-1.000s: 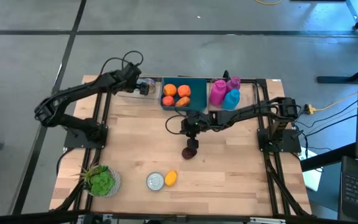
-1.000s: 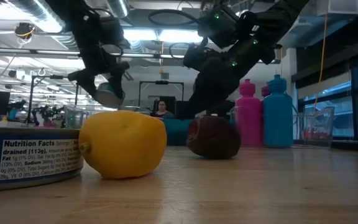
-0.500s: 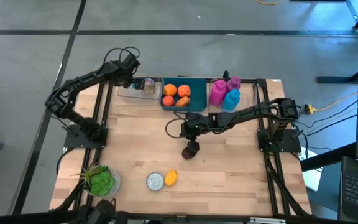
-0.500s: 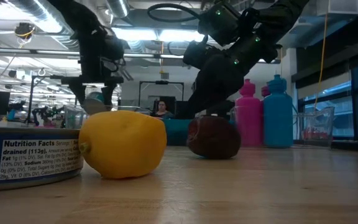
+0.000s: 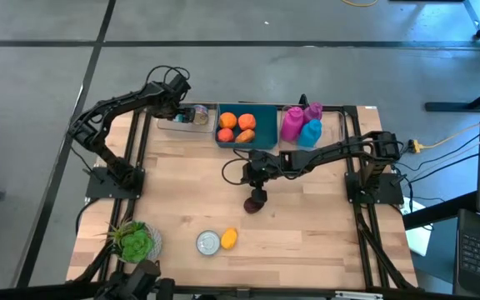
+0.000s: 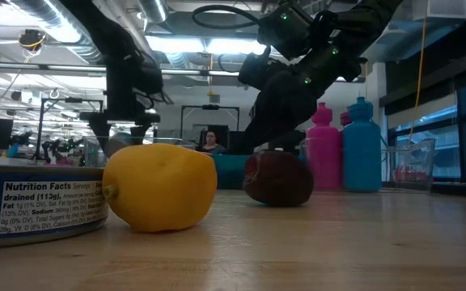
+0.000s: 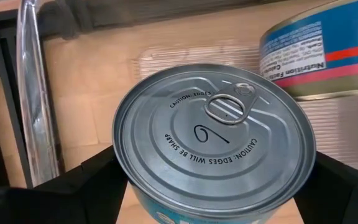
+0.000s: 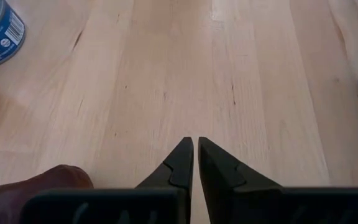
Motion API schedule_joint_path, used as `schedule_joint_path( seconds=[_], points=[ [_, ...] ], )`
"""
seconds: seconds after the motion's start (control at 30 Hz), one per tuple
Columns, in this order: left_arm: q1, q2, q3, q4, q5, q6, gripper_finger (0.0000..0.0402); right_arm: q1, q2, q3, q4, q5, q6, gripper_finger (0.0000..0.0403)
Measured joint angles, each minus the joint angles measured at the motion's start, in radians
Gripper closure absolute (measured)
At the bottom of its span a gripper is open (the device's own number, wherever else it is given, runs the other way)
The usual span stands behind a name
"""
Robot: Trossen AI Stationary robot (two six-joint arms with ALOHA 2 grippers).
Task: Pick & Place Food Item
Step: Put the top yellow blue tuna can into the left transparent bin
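A tin can (image 7: 213, 143) with a silver pull-tab lid and a teal label sits between the fingers of my left gripper (image 5: 185, 114). It hangs over a clear tray (image 5: 167, 125) at the table's far left edge. A second, blue-labelled can (image 7: 322, 50) lies on its side in that tray. In the low view my left gripper (image 6: 120, 129) points down behind the lemon (image 6: 160, 187). Near the table's middle my right gripper (image 8: 195, 146) is shut and holds nothing. It hovers just beyond a dark brown food item (image 5: 254, 202). My left gripper pinches the can by its round side wall (image 7: 123, 165), just under the lid's rim, one finger (image 7: 82, 183) on each opposite side. The fingers come steeply from above. The can's lid faces the wrist camera. Whether its base touches the tray is hidden.
A teal bin (image 5: 261, 112) with orange fruits stands at the far edge, and beside it are a pink bottle (image 5: 292, 123) and a blue bottle (image 5: 311, 132). Near the front edge lie another can (image 5: 209, 242), the lemon (image 5: 229, 238) and a leafy green item (image 5: 137, 242).
My left gripper has carried the can a little toward the table's left edge and down toward the clear tray. It has tipped from a slant to pointing nearly straight down, and the can went with it. Its fingers kept their spacing.
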Motion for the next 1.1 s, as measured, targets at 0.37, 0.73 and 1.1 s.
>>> schedule_joint_path(
  seconds=[0.37,0.73,1.1],
  points=[
    [0.0,0.012,0.0,0.009,0.001,-0.008,0.0057,-0.007,0.0,0.0,0.0,0.0,-0.005,0.0375],
    [-0.003,0.012,0.0,0.008,0.002,0.0,0.0012,-0.007,0.0,0.0,0.001,0.0,-0.005,0.0375],
    [-0.021,0.012,0.0,0.024,0.003,0.071,0.0007,-0.007,0.0,0.0,0.001,0.0,-0.005,0.0375]
  ],
)
